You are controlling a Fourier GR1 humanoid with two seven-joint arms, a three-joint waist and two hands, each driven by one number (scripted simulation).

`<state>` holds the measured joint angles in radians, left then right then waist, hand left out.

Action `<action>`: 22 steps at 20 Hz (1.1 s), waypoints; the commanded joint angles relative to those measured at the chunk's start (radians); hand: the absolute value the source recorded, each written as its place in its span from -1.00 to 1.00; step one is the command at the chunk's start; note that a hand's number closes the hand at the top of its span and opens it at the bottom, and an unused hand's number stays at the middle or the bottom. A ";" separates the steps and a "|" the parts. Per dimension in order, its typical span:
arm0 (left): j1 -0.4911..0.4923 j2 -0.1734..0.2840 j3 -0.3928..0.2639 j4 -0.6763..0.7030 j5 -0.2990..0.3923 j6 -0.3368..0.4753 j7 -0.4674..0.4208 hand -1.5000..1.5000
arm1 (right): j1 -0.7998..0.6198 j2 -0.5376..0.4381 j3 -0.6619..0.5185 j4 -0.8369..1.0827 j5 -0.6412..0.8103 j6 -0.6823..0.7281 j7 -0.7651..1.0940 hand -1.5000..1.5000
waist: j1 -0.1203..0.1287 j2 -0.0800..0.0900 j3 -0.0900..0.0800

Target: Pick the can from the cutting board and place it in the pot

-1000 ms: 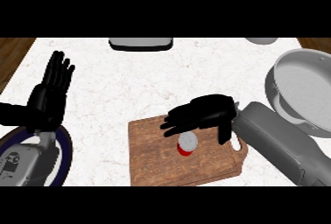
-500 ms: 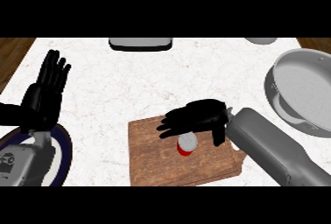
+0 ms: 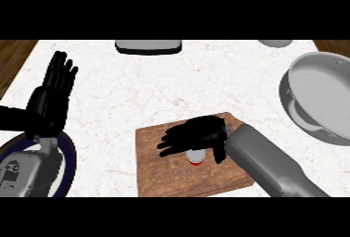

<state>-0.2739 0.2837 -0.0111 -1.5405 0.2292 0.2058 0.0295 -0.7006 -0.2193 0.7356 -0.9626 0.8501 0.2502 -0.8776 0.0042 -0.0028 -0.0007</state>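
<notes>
Right hand [image 3: 198,135] sits over the can [image 3: 195,157] on the cutting board [image 3: 164,173], fingers out straight, not yet closed around it. I see the pot [image 3: 321,92] well apart at the right edge. Left hand [image 3: 53,95] rests at left, fingers straight, spread

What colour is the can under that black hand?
The can looks red with a silver top, in the head view.

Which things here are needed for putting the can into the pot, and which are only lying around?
Needed:
can, under the right robot hand
pot

Only lying around:
grey object at the counter's far edge
small grey thing at the far right
left robot hand, resting open at the left
</notes>
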 commanded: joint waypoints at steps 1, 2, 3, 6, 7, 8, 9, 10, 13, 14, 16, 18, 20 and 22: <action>0.038 0.002 -0.003 -0.083 0.000 -0.015 0.043 0.00 | -0.001 0.054 -0.001 0.096 0.044 0.019 -0.056 -1.00 | 0.008 0.003 0.001; -0.018 -0.010 0.000 -0.005 -0.025 0.006 0.048 0.00 | -0.023 0.096 -0.013 0.097 0.047 0.029 -0.037 -1.00 | 0.003 0.004 0.001; -0.015 0.007 0.042 0.028 0.002 -0.034 0.007 0.00 | 0.016 0.036 -0.018 0.015 0.043 0.055 -0.068 -1.00 | -0.003 0.003 0.001; -0.029 -0.012 0.019 0.021 -0.025 0.000 0.020 0.00 | 0.084 0.015 0.070 -0.037 0.082 -0.049 -0.156 1.00 | -0.006 0.003 0.001; -0.015 0.010 0.044 0.018 0.004 -0.047 -0.011 0.00 | 0.059 0.081 0.066 0.024 0.091 -0.080 -0.141 1.00 | 0.004 0.005 0.001; -0.008 0.006 0.025 -0.029 -0.023 -0.014 0.037 0.00 | 0.066 0.071 0.055 0.031 0.092 -0.105 -0.171 1.00 | 0.005 0.004 0.001; 0.016 -0.040 0.018 0.035 -0.037 -0.003 -0.046 0.00 | 0.085 0.075 0.075 0.019 0.108 -0.112 -0.164 1.00 | 0.001 0.005 0.001; -0.002 -0.024 0.027 0.029 -0.025 -0.024 -0.030 0.00 | 0.097 0.089 0.071 0.063 0.117 -0.155 -0.181 1.00 | 0.003 0.006 0.001; 0.031 -0.014 0.043 0.027 -0.008 -0.069 -0.038 0.00 | 0.116 0.064 0.057 -0.017 0.141 -0.125 -0.173 1.00 | -0.002 0.003 0.001; -0.036 -0.016 0.048 0.042 -0.020 -0.046 -0.006 0.00 | 0.146 0.079 0.064 -0.074 0.150 -0.112 -0.132 1.00 | -0.007 0.002 0.001; -0.035 -0.048 0.029 0.061 -0.060 -0.005 -0.015 0.00 | 0.163 0.113 0.064 -0.103 0.165 -0.099 -0.089 1.00 | -0.006 0.002 0.001; 0.012 0.008 0.069 -0.027 -0.018 -0.068 0.030 0.00 | 0.138 0.069 -0.033 -0.069 0.154 -0.136 -0.149 1.00 | 0.000 0.002 0.001; 0.044 -0.015 0.063 0.018 -0.021 -0.085 -0.053 0.00 | 0.131 0.008 -0.091 -0.156 0.124 -0.147 -0.150 1.00 | -0.004 0.002 0.001; 0.005 -0.010 0.059 0.005 -0.024 -0.049 0.001 0.00 | 0.071 0.106 -0.256 0.004 0.108 -0.160 0.221 1.00 | -0.006 0.005 0.001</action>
<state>-0.2668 0.2692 0.0412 -1.5283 0.2031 0.1543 0.0244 -0.6011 -0.1412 0.6358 -1.0411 0.9711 0.1191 -0.8823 0.0024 -0.0057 -0.0009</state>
